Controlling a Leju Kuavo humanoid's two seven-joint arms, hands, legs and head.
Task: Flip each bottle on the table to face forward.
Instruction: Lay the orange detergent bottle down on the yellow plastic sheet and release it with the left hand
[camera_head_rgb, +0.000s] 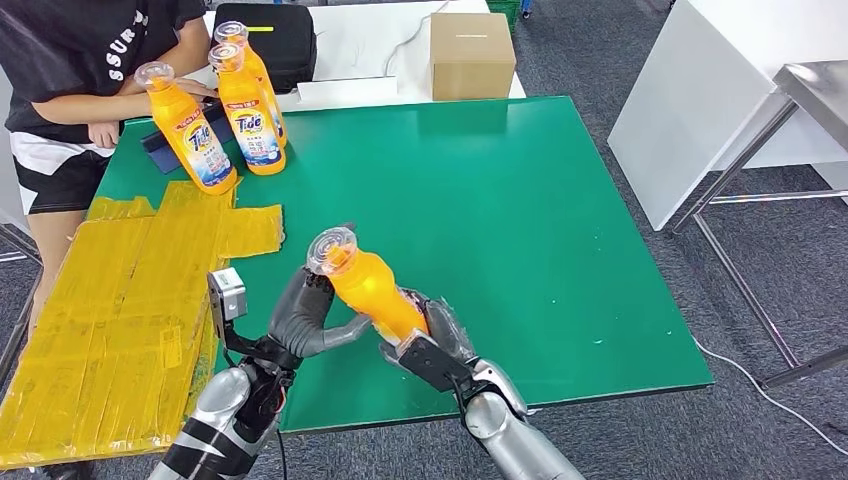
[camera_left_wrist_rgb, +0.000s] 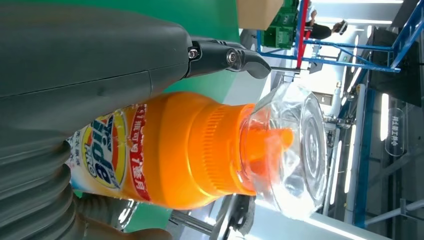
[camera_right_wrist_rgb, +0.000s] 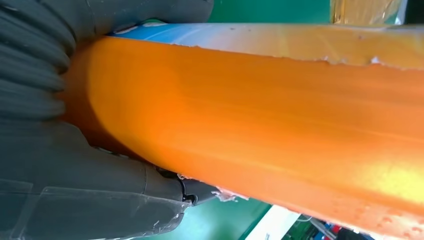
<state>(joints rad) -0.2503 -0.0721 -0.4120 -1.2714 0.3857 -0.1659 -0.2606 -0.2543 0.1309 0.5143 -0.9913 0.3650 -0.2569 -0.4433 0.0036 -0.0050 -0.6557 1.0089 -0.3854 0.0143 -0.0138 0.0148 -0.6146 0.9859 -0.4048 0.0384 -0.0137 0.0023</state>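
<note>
Head cam: high on body, looks forward and down over green table (camera_head_rgb: 560, 230), mid range. Left wrist cam: close behind left hand (camera_left_wrist_rgb: 75, 55), turned sideways, aimed along orange bottle (camera_left_wrist_rgb: 190, 150). Right wrist cam: pressed near bottle body. All three share that bottle.

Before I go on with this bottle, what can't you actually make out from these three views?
- Held bottle: base and lower label, hidden in the head view by the right hand and left hand.
- Its label: partly covered by the left hand's grey cover in the left wrist view.
- Right wrist view: bottle wall too close, no print readable.
- Rear bottle at the far corner: label blocked by the bottles in front.
</note>
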